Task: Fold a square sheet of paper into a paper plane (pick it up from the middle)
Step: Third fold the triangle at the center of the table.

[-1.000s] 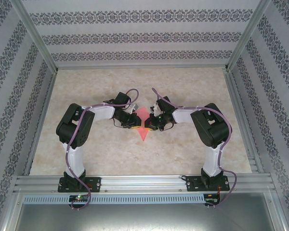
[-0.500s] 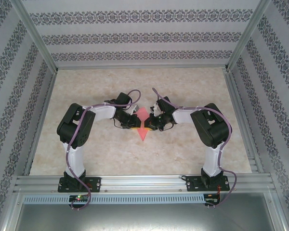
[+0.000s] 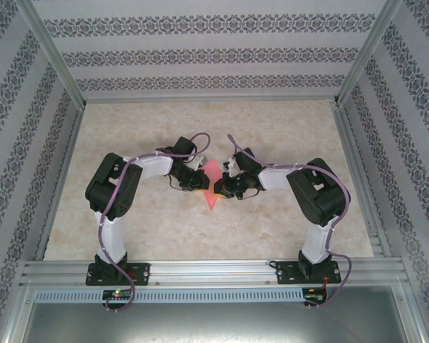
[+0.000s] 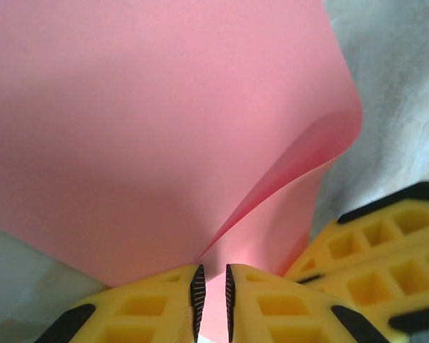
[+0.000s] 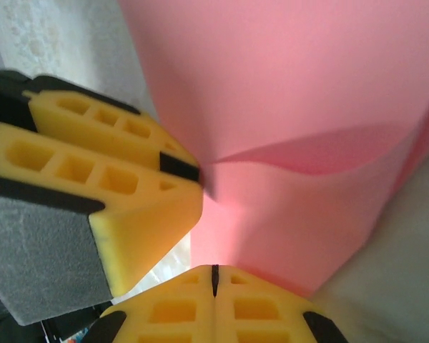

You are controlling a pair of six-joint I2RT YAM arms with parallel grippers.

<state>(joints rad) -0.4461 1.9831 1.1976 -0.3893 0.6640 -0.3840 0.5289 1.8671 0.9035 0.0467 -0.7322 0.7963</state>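
The square sheet of paper, salmon pink, hangs bent between my two grippers over the middle of the table, one corner pointing toward the arms. My left gripper meets it from the left. In the left wrist view its jaws stand a narrow gap apart, with the paper running through the gap and curling in a fold above. My right gripper comes from the right. Its jaws are pressed together on the lower edge of the paper. The left gripper's yellow fingers touch the sheet close by.
The marble-patterned table lies bare around the arms. An aluminium frame runs along the near edge and up the sides, with patterned walls behind.
The right arm has shifted slightly to the right and turned its wrist. The paper between the grippers looks much the same. The left arm has barely moved.
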